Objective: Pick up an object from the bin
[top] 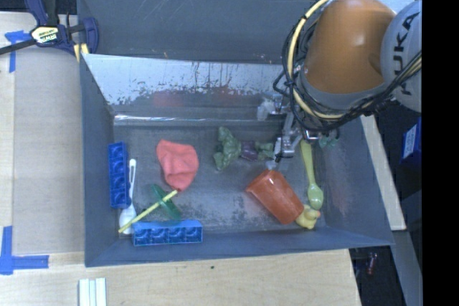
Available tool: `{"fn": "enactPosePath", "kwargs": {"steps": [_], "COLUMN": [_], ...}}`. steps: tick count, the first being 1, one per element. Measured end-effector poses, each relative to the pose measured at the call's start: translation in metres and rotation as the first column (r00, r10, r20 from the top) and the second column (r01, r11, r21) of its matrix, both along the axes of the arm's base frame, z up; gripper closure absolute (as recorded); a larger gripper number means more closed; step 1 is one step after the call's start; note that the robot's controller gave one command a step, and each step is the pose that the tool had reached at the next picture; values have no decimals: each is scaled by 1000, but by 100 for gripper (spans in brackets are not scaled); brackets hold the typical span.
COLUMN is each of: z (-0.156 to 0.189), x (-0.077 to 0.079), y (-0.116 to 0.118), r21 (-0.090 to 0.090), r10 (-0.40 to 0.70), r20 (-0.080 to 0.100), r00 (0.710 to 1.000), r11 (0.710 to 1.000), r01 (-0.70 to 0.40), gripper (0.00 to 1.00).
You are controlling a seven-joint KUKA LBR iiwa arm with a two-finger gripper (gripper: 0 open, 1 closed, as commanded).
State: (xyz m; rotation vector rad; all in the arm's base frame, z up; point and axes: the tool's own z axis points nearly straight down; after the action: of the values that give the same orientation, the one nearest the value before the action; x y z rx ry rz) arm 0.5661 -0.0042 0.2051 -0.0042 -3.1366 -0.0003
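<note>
My gripper (285,147) hangs at the right side of the bin, fingers pointing down just above an orange-red cup (275,196) that lies on its side. A green and purple toy figure (231,148) lies immediately to its left. On its right a yellow-green spoon-like stick (310,174) runs down toward the bin's front right corner, ending beside a small yellow piece (308,218). I see nothing between the fingers.
A pink soft lump (177,163) lies in the middle left. Two blue brick strips (117,173) (167,233), a white toothbrush (130,191), a yellow stick (147,212) and a green piece (166,203) crowd the front left corner.
</note>
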Motion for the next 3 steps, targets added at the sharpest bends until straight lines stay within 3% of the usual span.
{"fn": "enactPosePath", "kwargs": {"steps": [1, 2, 3], "z": [5, -79, -136], "x": [2, 26, 32], "y": [0, -52, -75], "r21": [0, -1, 0], "r10": [0, -15, -30], "r20": [9, 13, 12], "r00": [1000, 1000, 999], "r11": [1000, 1000, 1000], "r01": [0, 15, 30], "gripper": [0, 0, 0]}}
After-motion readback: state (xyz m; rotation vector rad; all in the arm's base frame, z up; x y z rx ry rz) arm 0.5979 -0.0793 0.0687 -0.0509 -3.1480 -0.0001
